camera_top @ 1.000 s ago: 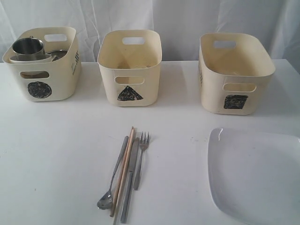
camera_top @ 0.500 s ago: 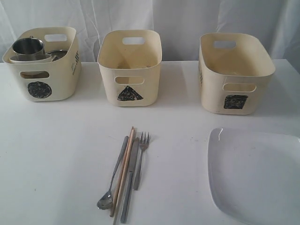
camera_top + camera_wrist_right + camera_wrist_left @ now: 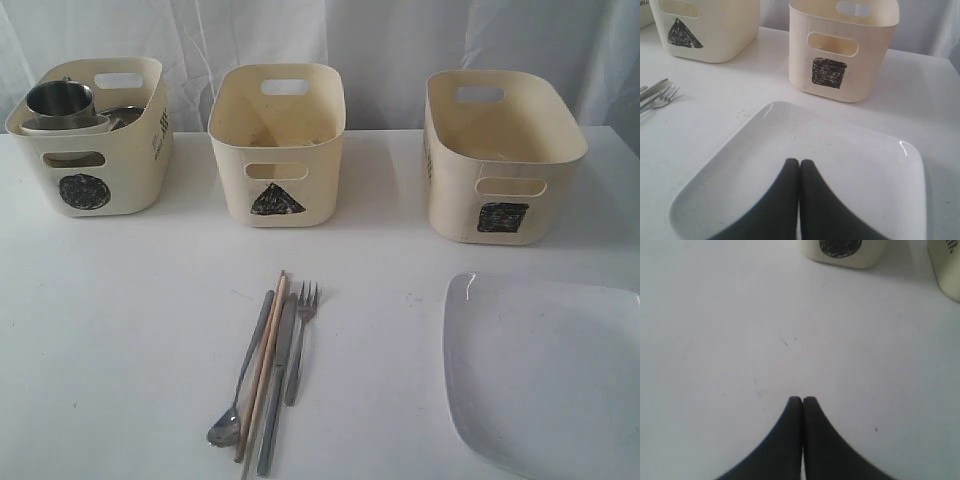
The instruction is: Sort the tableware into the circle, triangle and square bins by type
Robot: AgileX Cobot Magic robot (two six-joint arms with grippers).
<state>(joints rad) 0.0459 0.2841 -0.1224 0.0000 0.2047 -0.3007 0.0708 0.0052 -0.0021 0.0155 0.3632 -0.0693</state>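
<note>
While the cutlery lies loose on the table (image 3: 120, 330), it sits as one tight bundle near the middle of the front edge: spoon (image 3: 247, 362) on the left with its bowl end toward the front, then the chopsticks (image 3: 263, 365), the knife (image 3: 279, 385) and the fork (image 3: 299, 345) with its tines pointing at the back edge. The pieces lie side by side, touching or nearly so. A large white plate (image 3: 545, 375) rests flat at the front right corner, partly cut off by the picture's edge, well apart from the cutlery.

Three cream tubs stand in a row along the back edge. At the back left corner, the circle tub (image 3: 120, 170) holds a steel mug (image 3: 60, 100) standing upright, with the rim of a steel bowl (image 3: 125, 115) just beside it. The triangle tub (image 3: 320, 170) stands in the middle and the square tub (image 3: 455, 190) toward the back right, behind the plate.

The left gripper (image 3: 802, 399) hangs over bare table near the circle tub, its fingers pressed together on nothing. The right gripper (image 3: 799, 161) is above the plate, fingers likewise together and empty; whether it touches the plate I cannot tell.
</note>
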